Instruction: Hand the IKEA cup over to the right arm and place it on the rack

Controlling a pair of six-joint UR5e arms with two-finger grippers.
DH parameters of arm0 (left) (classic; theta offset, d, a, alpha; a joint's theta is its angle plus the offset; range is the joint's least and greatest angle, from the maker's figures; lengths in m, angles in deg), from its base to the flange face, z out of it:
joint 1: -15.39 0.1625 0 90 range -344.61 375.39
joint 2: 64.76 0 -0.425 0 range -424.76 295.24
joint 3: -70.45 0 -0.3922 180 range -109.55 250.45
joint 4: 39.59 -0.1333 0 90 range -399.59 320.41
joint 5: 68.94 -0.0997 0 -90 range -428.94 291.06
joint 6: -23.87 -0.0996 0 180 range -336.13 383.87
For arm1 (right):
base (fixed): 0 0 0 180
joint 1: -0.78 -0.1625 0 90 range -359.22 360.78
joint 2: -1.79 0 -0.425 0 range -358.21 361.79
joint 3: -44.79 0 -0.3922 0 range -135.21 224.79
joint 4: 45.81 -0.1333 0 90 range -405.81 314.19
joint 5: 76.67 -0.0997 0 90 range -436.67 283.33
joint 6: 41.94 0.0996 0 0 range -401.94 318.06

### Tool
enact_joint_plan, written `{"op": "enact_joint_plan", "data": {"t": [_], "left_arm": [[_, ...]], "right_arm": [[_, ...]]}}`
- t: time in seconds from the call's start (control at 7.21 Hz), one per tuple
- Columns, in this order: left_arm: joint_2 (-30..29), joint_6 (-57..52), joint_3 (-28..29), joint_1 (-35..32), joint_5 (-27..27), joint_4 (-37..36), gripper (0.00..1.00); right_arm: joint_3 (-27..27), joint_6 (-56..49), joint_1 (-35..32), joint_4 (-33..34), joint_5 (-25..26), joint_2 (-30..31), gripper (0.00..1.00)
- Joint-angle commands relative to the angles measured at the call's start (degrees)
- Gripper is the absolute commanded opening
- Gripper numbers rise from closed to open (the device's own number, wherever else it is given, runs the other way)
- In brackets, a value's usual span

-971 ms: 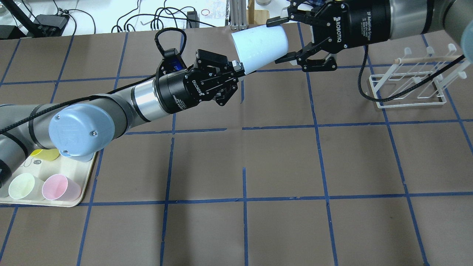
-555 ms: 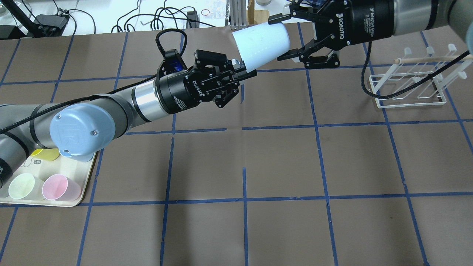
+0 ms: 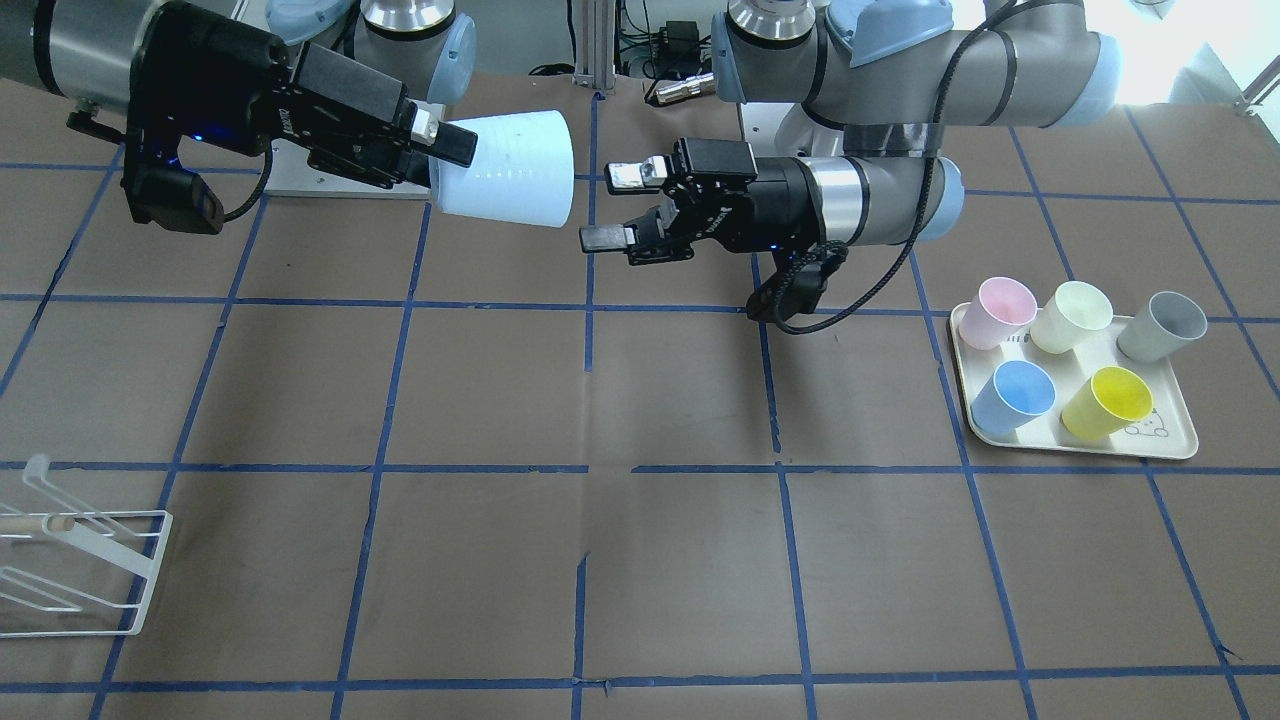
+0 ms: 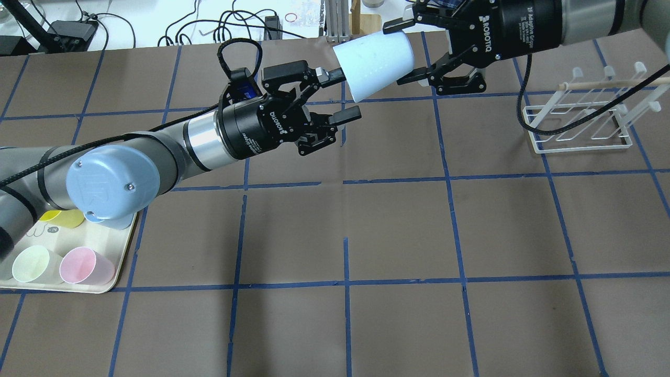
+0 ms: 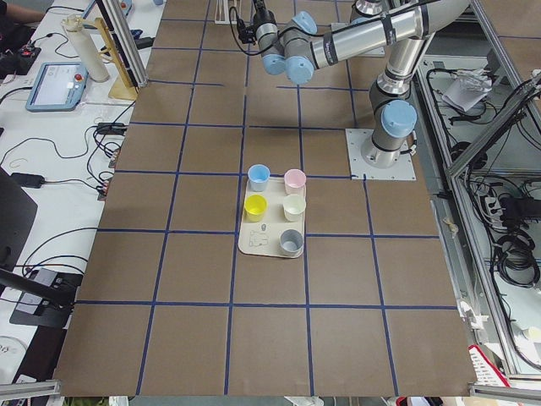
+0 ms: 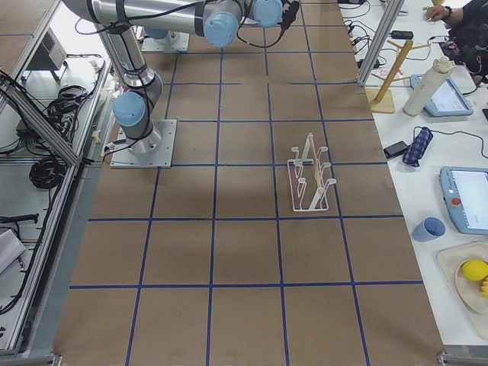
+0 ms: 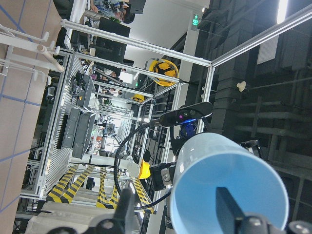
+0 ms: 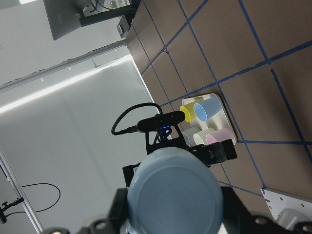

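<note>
Tray [image 4: 68,242]: cream, at the near left edge of the bench [image 4: 398,230]; a pink cup [image 4: 86,265] and a pale green cup [image 4: 31,263] stand on it, and the elbow of the left arm [image 4: 112,183] covers the rest.
Left tool [image 4: 344,95]: fingers spread wide, holding nothing; in the front-facing view the tips sit just beside the cup's mouth, with a gap between them.
IKEA cup [image 4: 374,63]: in the air over the far middle of the bench, lying almost on its side, mouth towards the left tool.
Right tool [image 4: 402,53]: clamped on the cup's base end, one finger on either side.
Rack [image 4: 576,108]: on the bench at far right, well apart from the cup.
</note>
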Motion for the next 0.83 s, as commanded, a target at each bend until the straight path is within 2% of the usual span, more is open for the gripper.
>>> {"op": "enact_joint_plan", "data": {"t": [0.0,0.14,0.42,0.55,0.69], "left_arm": [[-0.9,0.3,0.1,9.8,-13.7,-0.6,1.0],[-1.3,0.3,0.3,10.5,-16.1,-1.1,1.0],[-4.9,4.3,0.3,10.7,-25.5,-9.4,1.0],[-6.4,7.3,0.5,10.7,-30.2,-13.8,1.0],[-7.3,15.0,0.3,10.6,-38.9,-22.9,1.0]], "right_arm": [[2.3,0.6,0.3,1.0,5.7,-0.1,0.46],[3.2,0.3,1.7,1.1,11.7,-0.6,0.45],[3.8,-0.3,3.6,3.1,20.6,-1.4,0.36],[3.8,-0.4,3.7,6.0,27.4,-2.3,0.35],[3.7,-1.7,3.6,7.2,31.9,-3.0,0.35]]}}
